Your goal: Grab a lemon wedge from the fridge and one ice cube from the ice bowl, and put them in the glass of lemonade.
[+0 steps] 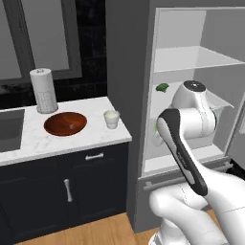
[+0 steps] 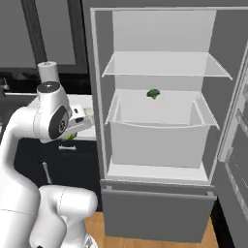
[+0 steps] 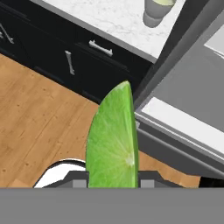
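Note:
A bright yellow-green lemon wedge [image 3: 113, 140] stands upright between my fingertips, and my gripper [image 3: 113, 181] is shut on it. From the right base view the gripper [image 2: 72, 133] hangs left of the open fridge [image 2: 160, 29], over the dark cabinets, with the lemon wedge [image 2: 69, 137] peeking out below it. The glass of lemonade [image 1: 111, 118] stands near the counter's right end, and its base also shows in the hand view [image 3: 157, 11]. Left of the glass sits the reddish-brown ice bowl [image 1: 65, 123]. The ice cube is too small to make out.
A dark green broccoli piece [image 1: 162, 87] lies on the fridge's middle shelf [image 2: 153, 93]. A paper-towel roll [image 1: 43, 90] stands behind the bowl. A sink edge [image 1: 9, 129] is at the far left. The fridge door [image 2: 237, 145] hangs open on the right.

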